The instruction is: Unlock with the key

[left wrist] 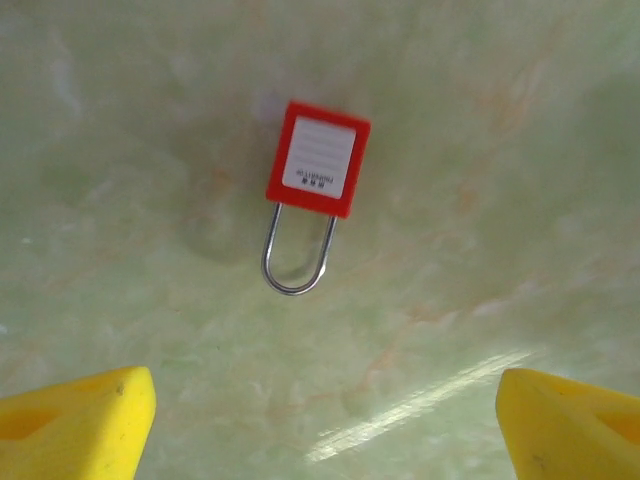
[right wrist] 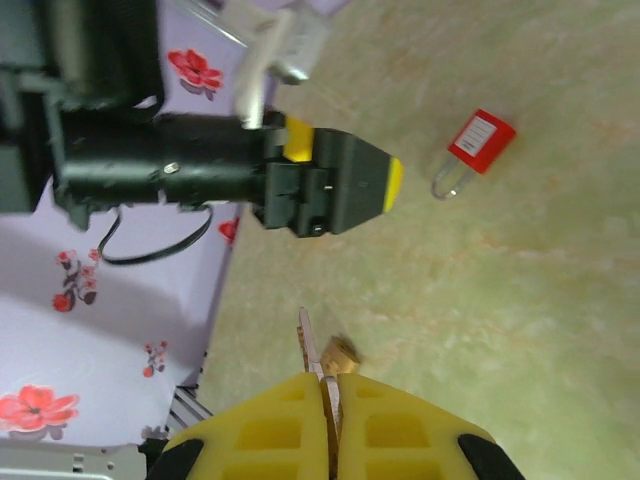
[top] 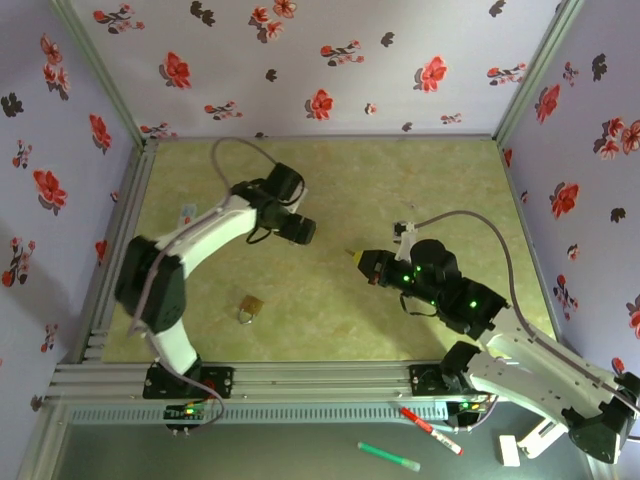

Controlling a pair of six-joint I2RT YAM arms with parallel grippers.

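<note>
From my station the job looked barely begun. The right gripper point(right wrist: 327, 405) was pinched fully closed on the key point(right wrist: 309, 345). The thin blade stuck out past the yellow fingertips point(right wrist: 385, 425), so the key was up in the air over the middle of the worktop point(top: 420, 180) and not in any lock.

The left gripper point(left wrist: 325, 410) hung above the red padlock point(left wrist: 318, 160) with its jaws spread wide and nothing between them. The padlock lay flat, label up, just ahead of the 2 yellow fingers point(left wrist: 80, 420). Both legs of its shackle point(left wrist: 297, 255) appeared to sit in the body, so I took it as locked. A brass padlock point(top: 250, 308) lay apart, nearer the left arm's base.

As I judged it, 1 part was done: the key was in hand. Left to do: steady a padlock, line the blade up with a keyhole I could not see, insert and turn. I could not tell which of the 2 locks the key fitted
</note>
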